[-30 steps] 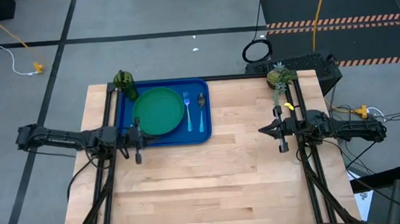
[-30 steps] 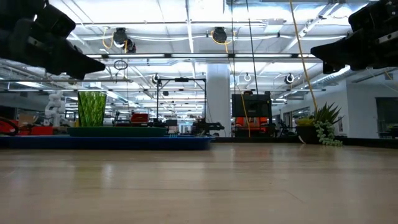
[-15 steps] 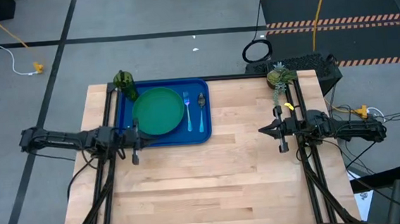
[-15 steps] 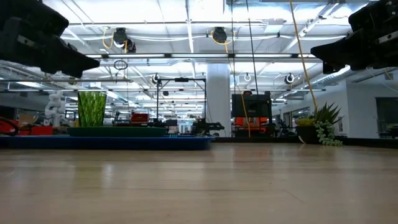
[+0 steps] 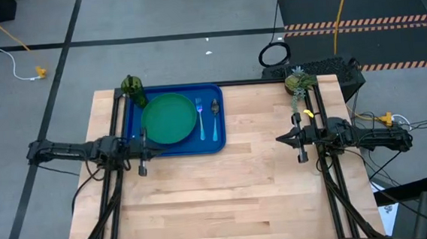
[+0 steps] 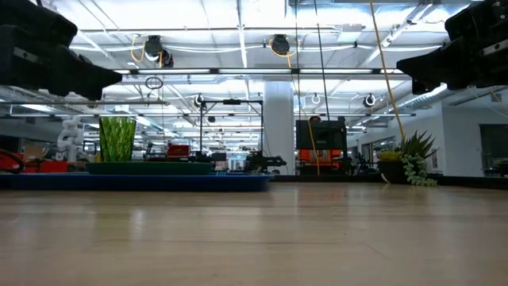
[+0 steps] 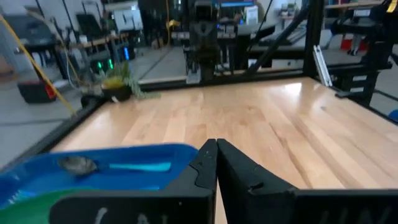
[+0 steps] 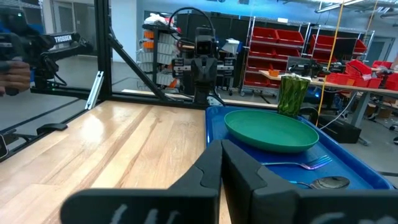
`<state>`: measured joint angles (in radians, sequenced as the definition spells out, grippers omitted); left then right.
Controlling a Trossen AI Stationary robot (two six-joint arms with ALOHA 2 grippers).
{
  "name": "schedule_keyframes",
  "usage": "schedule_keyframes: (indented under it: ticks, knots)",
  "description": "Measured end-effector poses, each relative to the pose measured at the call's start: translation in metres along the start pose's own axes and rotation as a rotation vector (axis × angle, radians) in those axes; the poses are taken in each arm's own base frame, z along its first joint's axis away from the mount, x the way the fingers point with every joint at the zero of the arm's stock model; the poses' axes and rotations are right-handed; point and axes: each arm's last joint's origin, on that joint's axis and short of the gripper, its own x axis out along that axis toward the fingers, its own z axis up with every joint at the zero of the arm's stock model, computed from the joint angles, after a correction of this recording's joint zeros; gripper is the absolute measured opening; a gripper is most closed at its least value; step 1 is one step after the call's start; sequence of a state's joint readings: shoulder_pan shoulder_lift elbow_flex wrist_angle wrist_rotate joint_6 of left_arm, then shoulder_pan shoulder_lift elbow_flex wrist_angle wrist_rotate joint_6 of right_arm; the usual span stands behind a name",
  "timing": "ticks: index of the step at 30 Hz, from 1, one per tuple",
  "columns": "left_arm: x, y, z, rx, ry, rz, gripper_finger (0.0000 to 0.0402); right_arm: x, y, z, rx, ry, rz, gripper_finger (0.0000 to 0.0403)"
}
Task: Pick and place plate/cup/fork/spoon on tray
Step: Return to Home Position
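Note:
The blue tray lies at the table's far left. On it lie the green plate, the fork and the spoon, side by side to the plate's right. The olive-green cup stands upright at the tray's far left corner. My left gripper is shut and hangs level above the tray's near left corner, touching nothing; the left wrist view shows its closed fingertips. My right gripper is shut and waits level at the table's right edge, pointing at the tray.
A small potted plant stands at the far right corner. Black frame rails run along the table's left and right edges. Bare wood spans the middle and the near half of the table.
My left arm has folded back a little, and its gripper has drawn away from the tray toward the table's left edge, staying level and shut. The tableware has not moved.

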<state>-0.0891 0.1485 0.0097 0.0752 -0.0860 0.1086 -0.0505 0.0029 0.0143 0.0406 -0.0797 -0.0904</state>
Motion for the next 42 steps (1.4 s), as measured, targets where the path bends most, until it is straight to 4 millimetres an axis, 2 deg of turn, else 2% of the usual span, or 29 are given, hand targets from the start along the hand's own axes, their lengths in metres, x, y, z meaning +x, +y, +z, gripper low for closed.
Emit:
schedule_keyframes:
  ticks: [4, 8, 12, 18, 24, 31, 38, 42]
  knots:
    - [-0.0057, 0.0008, 0.0028, 0.015, -0.042, 0.004, 0.0004, 0.0000, 0.0000, 0.0000, 0.000, 0.000, 0.000, 0.0000]
    - [-0.0096, 0.0013, 0.0069, 0.013, -0.096, 0.001, 0.0012, 0.0000, 0.0000, 0.0000, 0.000, 0.000, 0.000, 0.0000]
    - [-0.0097, 0.0020, 0.0068, 0.012, -0.095, 0.009, 0.0017, 0.0000, 0.0000, 0.0000, 0.000, 0.000, 0.000, 0.0000]
    - [-0.0097, 0.0023, 0.0072, -0.014, -0.100, 0.006, 0.0004, 0.0000, 0.0000, 0.0000, 0.000, 0.000, 0.000, 0.0000]
    - [-0.0097, 0.0035, 0.0070, -0.018, -0.096, 0.046, 0.0015, 0.0000, 0.0000, 0.0000, 0.000, 0.000, 0.000, 0.0000]
    - [-0.0097, 0.0042, 0.0071, -0.039, -0.096, 0.068, 0.0004, 0.0000, 0.0000, 0.0000, 0.000, 0.000, 0.000, 0.0000]
    - [-0.0097, 0.0043, 0.0076, -0.045, -0.102, 0.072, 0.0029, 0.0000, 0.0000, 0.0000, 0.000, 0.000, 0.000, 0.0000]
    - [-0.0098, 0.0046, 0.0085, -0.049, -0.115, 0.078, 0.0031, 0.0000, 0.0000, 0.0001, 0.000, 0.000, 0.000, 0.0000]
